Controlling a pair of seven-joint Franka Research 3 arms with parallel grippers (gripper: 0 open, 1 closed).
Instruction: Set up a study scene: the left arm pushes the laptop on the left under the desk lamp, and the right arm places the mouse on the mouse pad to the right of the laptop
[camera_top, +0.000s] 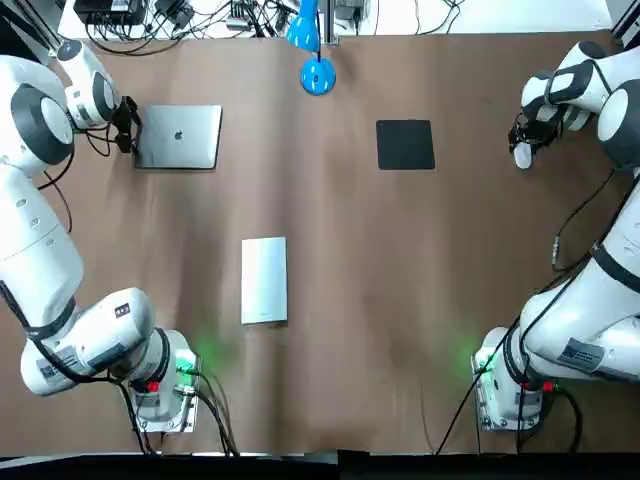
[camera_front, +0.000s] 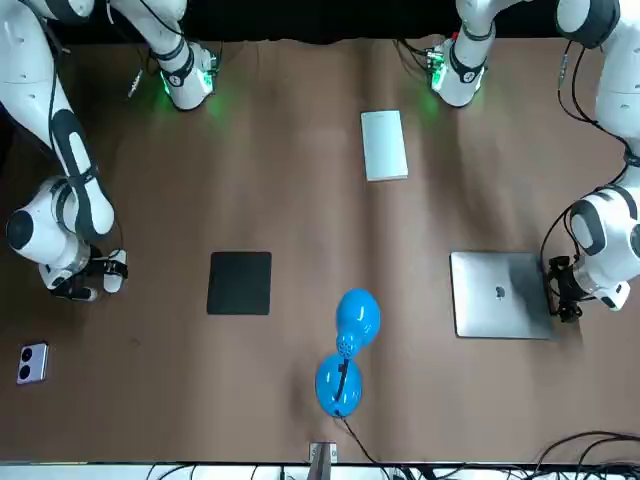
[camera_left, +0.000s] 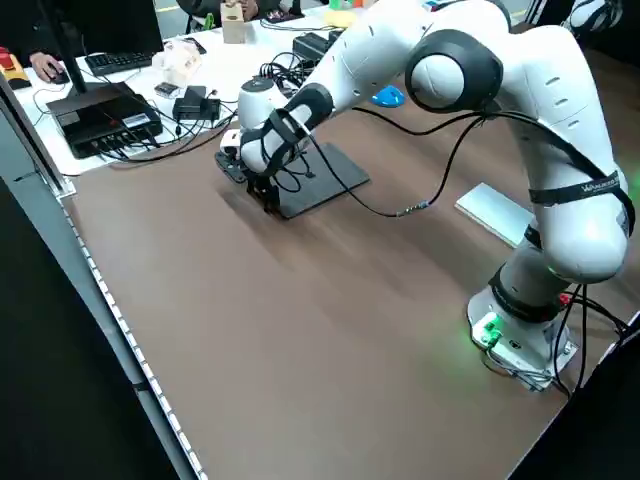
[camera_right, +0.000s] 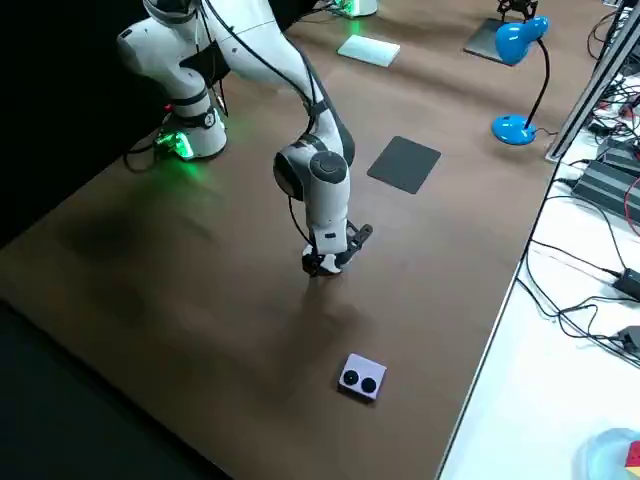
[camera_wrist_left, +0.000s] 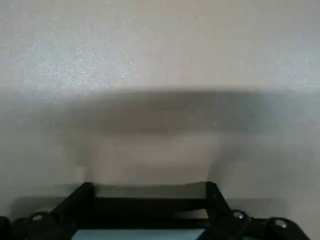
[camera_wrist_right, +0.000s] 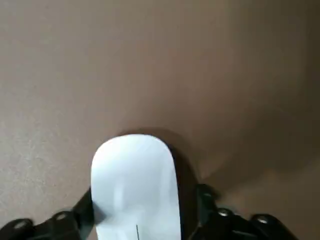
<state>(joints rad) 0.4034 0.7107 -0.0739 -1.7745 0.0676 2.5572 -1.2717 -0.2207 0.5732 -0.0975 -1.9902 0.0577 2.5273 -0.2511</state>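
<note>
1. Top view, near edge of the table (camera_top: 380, 300): both arm bases (camera_top: 160, 385), one toward each near corner, each lit green.
2. Farther in, slightly left of the middle: a white flat slab (camera_top: 264, 280), long side running near to far, well apart from everything else.
3. Toward the far left corner: a closed silver laptop (camera_top: 180, 136), lying flat, left of the desk lamp (camera_top: 318, 76) and well apart from it.
4. Just beside the laptop's left edge: the left gripper (camera_top: 130, 127), jaws open, fingers spread along that edge with nothing between them. Cannot tell whether it touches the laptop.
5. At about the same depth, right of the middle: a black mouse pad (camera_top: 405, 144), flat, between the desk lamp and the right gripper (camera_top: 522, 148).
6. Near the right edge: right gripper low over the surface, jaws closed on a white mouse (camera_wrist_right: 134, 185). Well apart from the mouse pad, on its right. Cannot tell whether the mouse touches the table.
7. Middle of the far edge: blue desk lamp, round base on the surface.
8. Toward the far right corner, beyond the right gripper: a small pale device (camera_front: 32, 362) with two dark round lenses, lying flat.
</note>
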